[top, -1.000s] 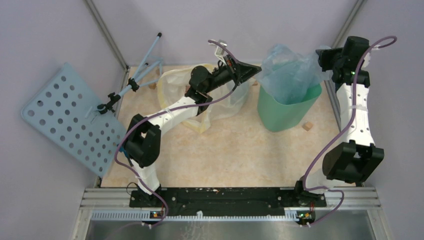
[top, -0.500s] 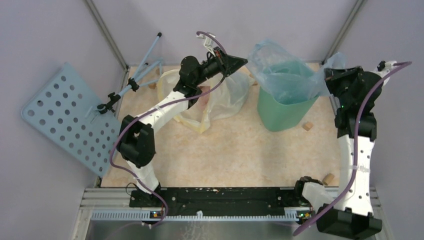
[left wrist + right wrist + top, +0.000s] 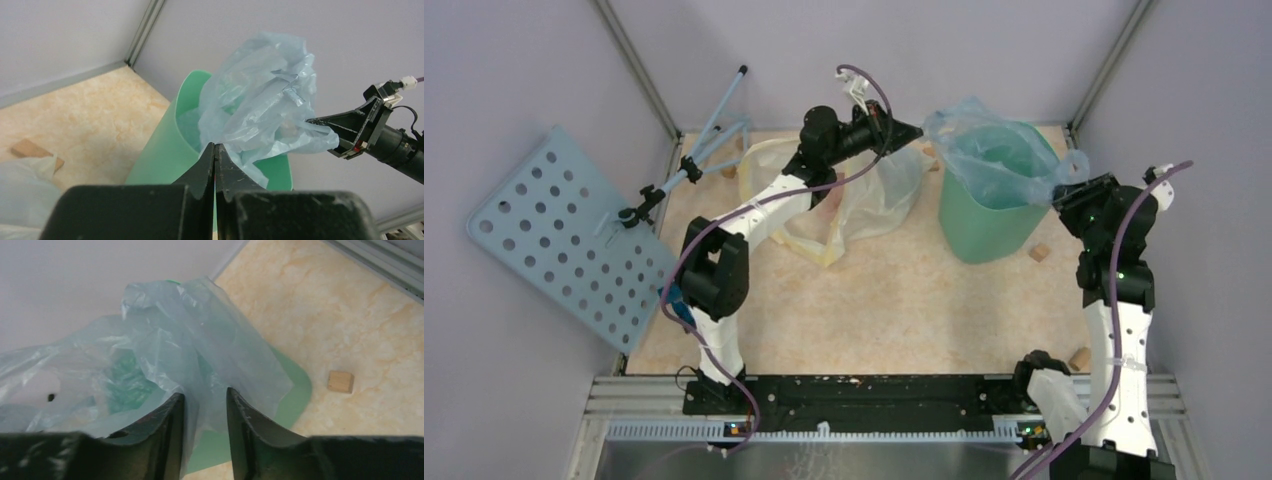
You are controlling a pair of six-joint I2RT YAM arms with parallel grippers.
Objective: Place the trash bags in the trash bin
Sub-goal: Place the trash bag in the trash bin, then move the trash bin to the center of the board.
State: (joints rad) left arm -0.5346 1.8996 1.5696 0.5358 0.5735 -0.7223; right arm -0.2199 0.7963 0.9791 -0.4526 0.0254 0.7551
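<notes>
Plastic film this thin weighs next to nothing and has no stiffness, so treat the pale-blue trash bag as something that will billow, cling and slide rather than drop. It is draped over the mouth of the mint-green trash bin at the far right of the counter, part sagging inside and much of it puffed up above the rim.

Your left pincer is pressed together on the bag's left edge. The left wrist view shows its tips closed with film caught at them.

Your right pincer is at the right edge. Its fingers stand narrowly apart with film running loosely along the left one, so I judge it to be opening, not pinching.

Film is slippery, so a gathered fold should hold better than a single layer, and a hard pull could tear it. The bin looks light too and may tip if the bag drags on its rim.

A whitish bag with a yellow rim lies just left of the bin, under the left arm.
</notes>
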